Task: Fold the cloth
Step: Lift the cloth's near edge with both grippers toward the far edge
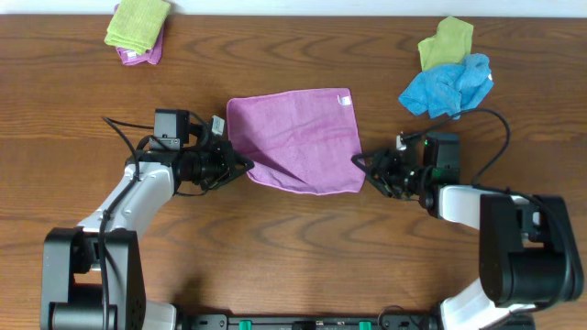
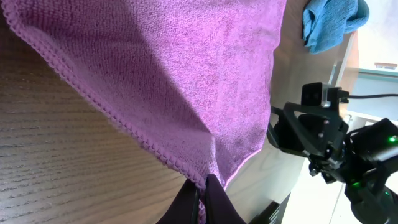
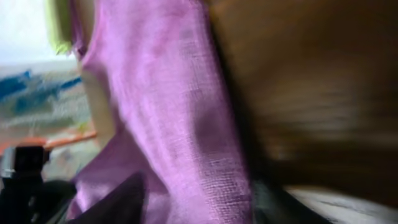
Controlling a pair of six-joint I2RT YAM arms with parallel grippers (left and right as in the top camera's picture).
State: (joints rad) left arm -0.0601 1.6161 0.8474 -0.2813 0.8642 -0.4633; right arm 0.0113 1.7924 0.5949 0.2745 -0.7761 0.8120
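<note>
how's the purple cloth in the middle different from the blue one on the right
The purple cloth lies spread nearly flat; the blue cloth is crumpled in a heap. The left gripper pinches the purple cloth's corner; nothing holds the blue cloth. Both rest on the wooden table.

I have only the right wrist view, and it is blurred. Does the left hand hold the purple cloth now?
Observer: Yes, the left hand is shut on the near left corner of the cloth.
Operator: Where is my right hand?
Observer: The right hand is at the near right corner; whether it grips, I cannot tell.
Operator: Does the cloth lie spread out?
Observer: Overhead, it lies mostly spread on the table, with its white tag at the far right corner.
</note>
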